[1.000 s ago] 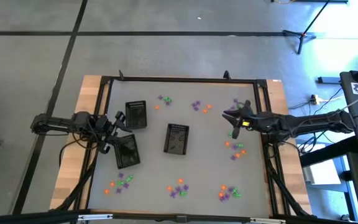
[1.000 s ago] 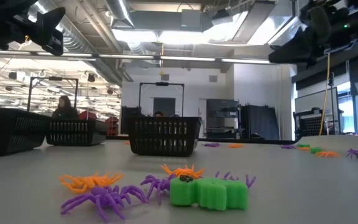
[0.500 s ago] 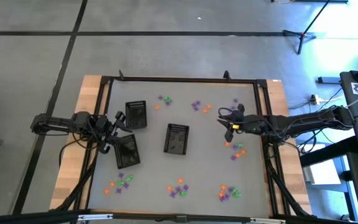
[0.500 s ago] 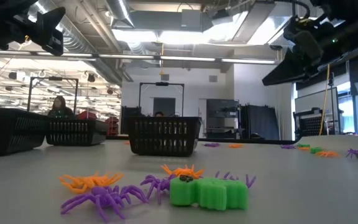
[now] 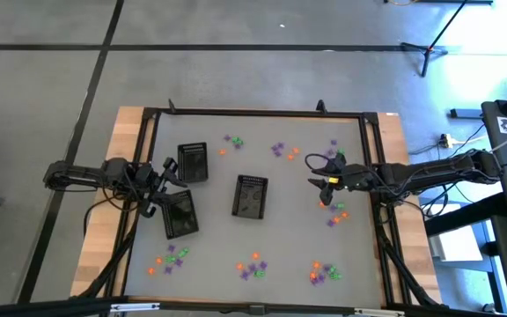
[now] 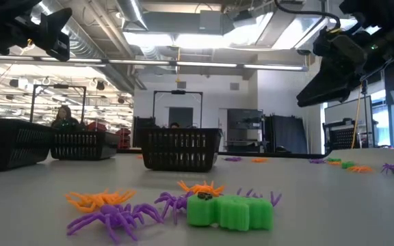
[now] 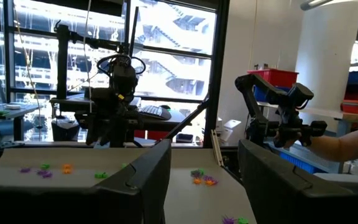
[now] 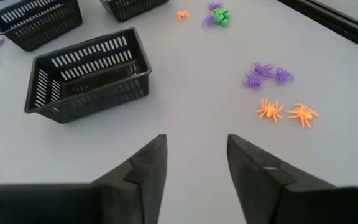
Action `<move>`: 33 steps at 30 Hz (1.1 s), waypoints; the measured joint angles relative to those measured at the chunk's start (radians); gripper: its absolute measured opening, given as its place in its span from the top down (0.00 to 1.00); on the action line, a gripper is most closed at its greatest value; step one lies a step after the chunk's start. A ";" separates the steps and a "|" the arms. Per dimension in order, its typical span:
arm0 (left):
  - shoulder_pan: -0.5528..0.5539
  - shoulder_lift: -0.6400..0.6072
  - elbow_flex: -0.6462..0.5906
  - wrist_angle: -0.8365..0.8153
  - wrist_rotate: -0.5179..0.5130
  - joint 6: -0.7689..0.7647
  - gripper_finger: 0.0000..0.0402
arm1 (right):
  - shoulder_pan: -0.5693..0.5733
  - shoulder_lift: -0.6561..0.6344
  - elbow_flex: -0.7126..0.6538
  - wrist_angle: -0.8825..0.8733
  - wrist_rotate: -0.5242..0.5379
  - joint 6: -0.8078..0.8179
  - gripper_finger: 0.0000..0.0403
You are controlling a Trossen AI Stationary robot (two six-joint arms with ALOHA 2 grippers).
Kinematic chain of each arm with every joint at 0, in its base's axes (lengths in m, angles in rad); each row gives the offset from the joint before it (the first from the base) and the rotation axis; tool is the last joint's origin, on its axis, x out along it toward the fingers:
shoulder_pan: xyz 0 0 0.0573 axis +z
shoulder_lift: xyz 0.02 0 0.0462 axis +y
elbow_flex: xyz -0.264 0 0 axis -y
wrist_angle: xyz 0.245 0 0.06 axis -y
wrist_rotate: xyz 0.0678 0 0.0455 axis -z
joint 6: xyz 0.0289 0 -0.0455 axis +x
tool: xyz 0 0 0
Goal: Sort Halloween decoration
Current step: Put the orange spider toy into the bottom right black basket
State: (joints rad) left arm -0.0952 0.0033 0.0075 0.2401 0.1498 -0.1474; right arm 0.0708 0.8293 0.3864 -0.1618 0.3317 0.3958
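From above, three black trays sat on the grey table (image 5: 271, 238), the middle tray (image 5: 250, 195) near its centre. The Halloween decoration lay scattered all round that tray in small clusters: some beyond it (image 5: 234, 141), some along the near edge (image 5: 252, 267), more to its right. The right gripper (image 5: 315, 172) hovered just right of the middle tray, nothing visible between its parted fingers, apparently reaching for trinkets. The left gripper (image 5: 167, 172) waited to the tray's left, between the other two trays, likely parked out of the way.

At table level, purple and orange spiders (image 6: 115, 212) and a green piece (image 6: 230, 210) lay in front of the middle tray (image 6: 180, 149); the right arm hung above to its right.

The left wrist camera showed that gripper's fingers (image 7: 148, 180) partly open and empty, aimed across the table.

The right wrist camera showed its fingers (image 8: 143, 168) apart, holding nothing, above bare table beside the middle tray (image 8: 89, 78), orange spiders (image 8: 288, 112) nearby.
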 joint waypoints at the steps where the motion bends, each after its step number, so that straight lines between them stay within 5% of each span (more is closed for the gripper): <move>1: 0.000 0.000 0.000 0.000 0.000 0.000 0.55 | -0.001 0.000 0.016 -0.030 0.011 0.000 0.56; 10: 0.000 0.000 0.000 0.000 0.000 0.000 0.55 | -0.002 0.049 0.245 -0.352 0.167 -0.011 0.54; 15: 0.000 0.000 0.000 0.000 0.000 0.000 0.55 | -0.057 0.093 0.288 -0.423 0.133 0.021 0.54; 22: 0.000 0.000 0.000 0.000 0.000 0.000 0.55 | -0.204 0.212 0.287 -0.390 0.041 -0.021 0.54; 33: 0.000 0.000 0.000 0.000 0.000 0.000 0.55 | -0.464 0.514 0.287 -0.067 -0.174 -0.241 0.54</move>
State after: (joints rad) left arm -0.0952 0.0036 0.0074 0.2401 0.1497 -0.1474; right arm -0.3930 1.3433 0.6735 -0.2288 0.1573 0.1550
